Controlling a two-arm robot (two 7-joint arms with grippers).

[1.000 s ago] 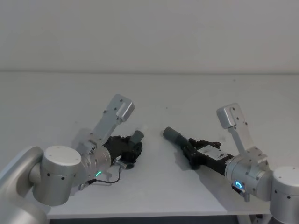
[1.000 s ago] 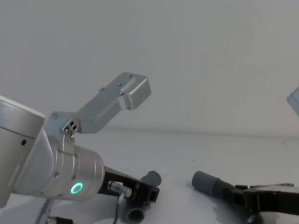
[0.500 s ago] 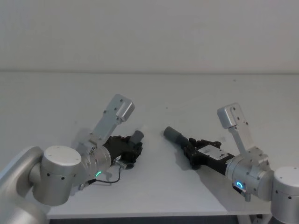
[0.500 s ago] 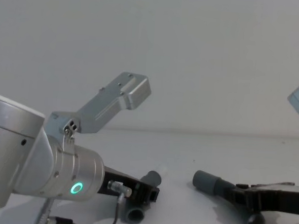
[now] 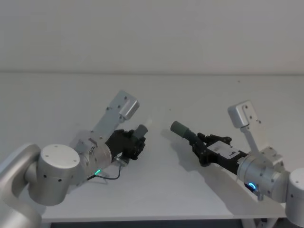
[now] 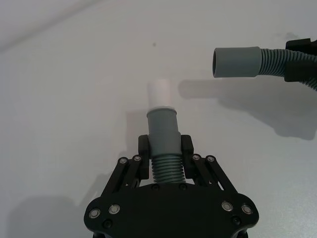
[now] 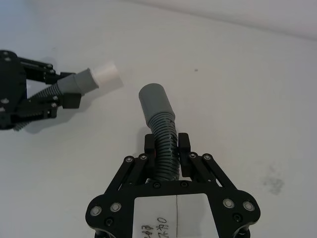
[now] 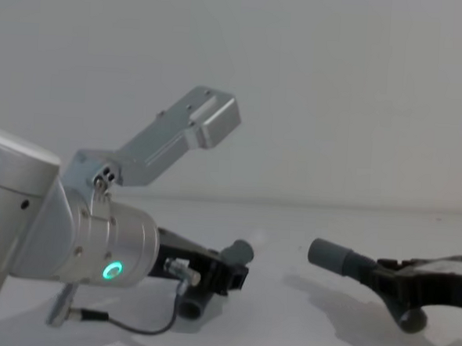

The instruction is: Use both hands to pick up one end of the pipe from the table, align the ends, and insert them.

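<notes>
Grip firm on both halves: left gripper [image 6: 165, 146] clamped on the white-tipped piece [image 6: 163, 126], right gripper [image 7: 166, 144] clamped on the socket piece [image 7: 163, 131], both seemingly just off the table [image 5: 57, 95]. Aligning now, white tip [image 6: 160, 93] and socket [image 7: 152, 101] near but apart, axes crossed. Calls next for swinging them coaxial, then pushing together. Reaching low and inward from either side.

Two grey pipe pieces are in sight: one white-tipped piece [image 6: 163, 130] and one socket-ended piece [image 7: 165, 133]. Between them there is one narrow white tip [image 6: 160, 92] and one wide grey socket [image 7: 152, 101]. The black grippers number two, one left gripper [image 6: 165, 148] and one right gripper [image 7: 166, 144], each with two fingers [image 6: 143, 148]. There is one white counter [image 5: 161, 190].
</notes>
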